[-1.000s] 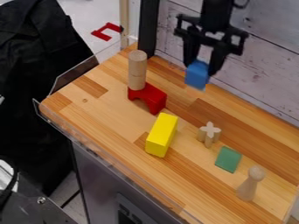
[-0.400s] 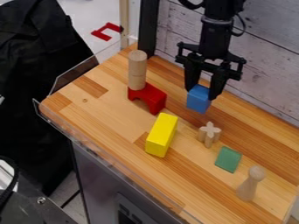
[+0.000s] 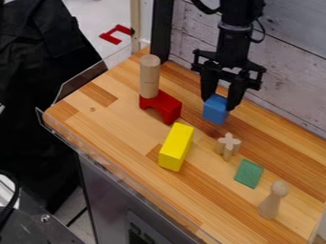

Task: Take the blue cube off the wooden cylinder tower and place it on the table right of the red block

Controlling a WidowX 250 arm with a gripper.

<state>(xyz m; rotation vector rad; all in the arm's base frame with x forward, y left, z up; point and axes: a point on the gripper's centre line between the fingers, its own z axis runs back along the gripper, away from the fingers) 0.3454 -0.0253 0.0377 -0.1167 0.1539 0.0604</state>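
Observation:
The black gripper (image 3: 219,100) hangs near the back edge of the wooden counter, its two fingers shut on a blue block (image 3: 216,109). I cannot tell whether the block's underside touches the wood. To the left, a red arch block (image 3: 161,106) stands under a tall wooden cylinder (image 3: 149,76). A yellow block (image 3: 176,147) lies in front and to the left of the blue one. Closer to the blue block's front right is a small cross-shaped wooden piece (image 3: 227,146).
A green block (image 3: 249,173) and a wooden peg figure (image 3: 273,199) stand toward the right end of the counter (image 3: 115,119). Along the back runs a whitewashed plank wall (image 3: 286,76). A clear rim borders the front edge. A red piece (image 3: 117,34) lies beyond the counter.
The gripper has come down with the blue block in it, from above the back edge to low over the counter. Since the later of the earlier frames it has hardly moved.

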